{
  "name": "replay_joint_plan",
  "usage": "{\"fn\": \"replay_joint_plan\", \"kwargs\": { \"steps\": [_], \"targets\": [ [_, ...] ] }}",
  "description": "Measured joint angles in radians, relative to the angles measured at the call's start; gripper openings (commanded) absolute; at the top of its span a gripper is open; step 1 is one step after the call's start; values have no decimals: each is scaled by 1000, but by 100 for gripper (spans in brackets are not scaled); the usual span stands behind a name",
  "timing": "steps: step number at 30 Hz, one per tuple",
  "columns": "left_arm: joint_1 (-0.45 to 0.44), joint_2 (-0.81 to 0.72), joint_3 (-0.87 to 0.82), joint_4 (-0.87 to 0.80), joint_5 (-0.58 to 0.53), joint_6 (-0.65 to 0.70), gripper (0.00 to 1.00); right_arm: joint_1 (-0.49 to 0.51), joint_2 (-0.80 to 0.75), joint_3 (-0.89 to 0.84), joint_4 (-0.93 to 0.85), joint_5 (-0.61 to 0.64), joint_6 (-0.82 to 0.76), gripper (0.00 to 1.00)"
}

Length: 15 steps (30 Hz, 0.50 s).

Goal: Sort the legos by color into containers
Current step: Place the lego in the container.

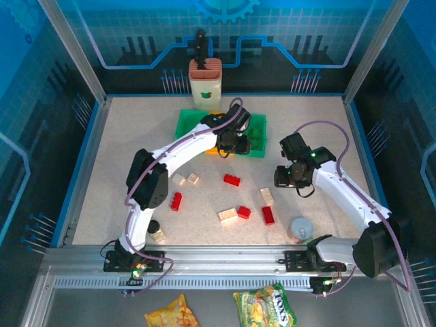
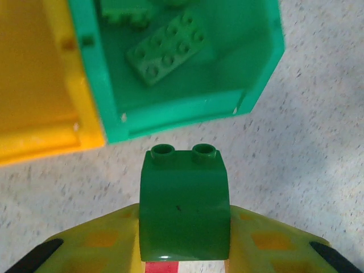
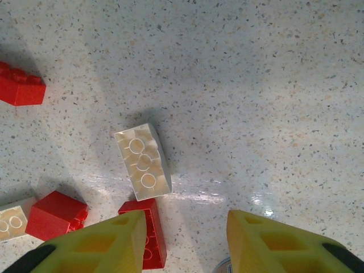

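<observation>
Green brick (image 2: 185,210): dark, glossy, curved face, two studs. Pinched in L jaws, long axis & studs toward green bin (image 2: 170,116), just short of rim. R jaws spread, near cream brick (image 3: 143,162).

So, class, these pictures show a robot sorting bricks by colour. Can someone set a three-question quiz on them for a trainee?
1. True or false: the left gripper is shut on a red brick.
2. Pick one. The right gripper is: A open above the table; B shut on a cream brick; C shut on a red brick.
3. Fill the gap: the second bin, beside the green bin, is coloured ____.

Key: 1 false, it holds a green brick; 2 A; 3 yellow.
</observation>
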Motion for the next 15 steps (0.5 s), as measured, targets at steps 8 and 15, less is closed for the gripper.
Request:
{"fn": "replay_joint_plan", "kwargs": {
  "steps": [8,15],
  "targets": [
    [-1,180,243,-5,-44,32,35,-5,-10,0,-4,0,-1,43],
    [1,341,433,-8,-71,34,34,-5,-30,-2,-5,0,-3,43]
  ]
}}
